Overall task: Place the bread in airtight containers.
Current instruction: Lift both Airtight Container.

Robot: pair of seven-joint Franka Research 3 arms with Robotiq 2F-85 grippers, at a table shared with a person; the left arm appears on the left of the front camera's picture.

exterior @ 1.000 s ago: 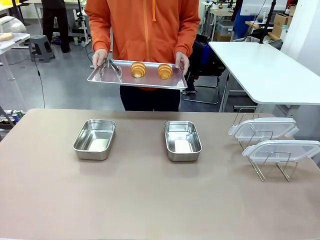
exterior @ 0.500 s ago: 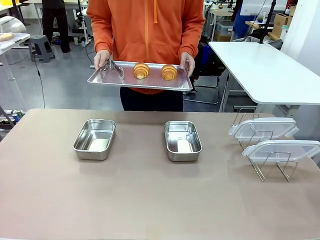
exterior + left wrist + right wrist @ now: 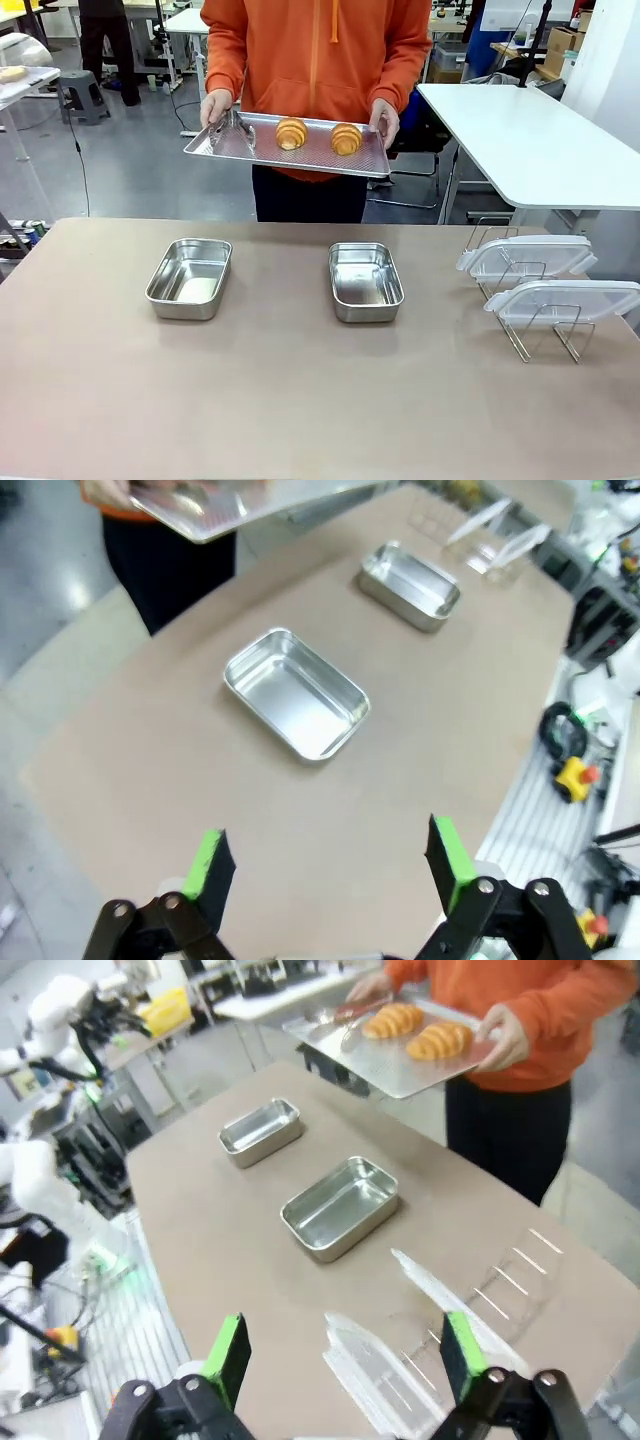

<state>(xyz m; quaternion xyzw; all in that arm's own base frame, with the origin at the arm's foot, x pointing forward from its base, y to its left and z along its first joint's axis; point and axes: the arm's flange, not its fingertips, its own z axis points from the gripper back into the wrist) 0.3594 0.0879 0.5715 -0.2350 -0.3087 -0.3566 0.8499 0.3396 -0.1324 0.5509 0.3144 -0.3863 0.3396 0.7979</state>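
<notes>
Now | left fingers (image 3: 210, 865) spread wide above brown bench (image 3: 300, 400), gripping nothing | right fingers (image 3: 230, 1355) spread likewise | two golden-brown ridged croissants (image 3: 291, 133) lie on flat metal tray (image 3: 315, 152), held level at both ends by person's hands (image 3: 214, 106) beyond bench | two shiny rectangular steel pans (image 3: 185, 308) on bench

Tan worktop (image 3: 300, 400), front view: one steel container (image 3: 190, 278) left of centre, a second steel container (image 3: 366, 281) at centre, both open, empty and well apart; wire rack (image 3: 545, 338) at right edge of frame, bearing two clear lids (image 3: 527, 256), the upper behind the lower.
</notes>
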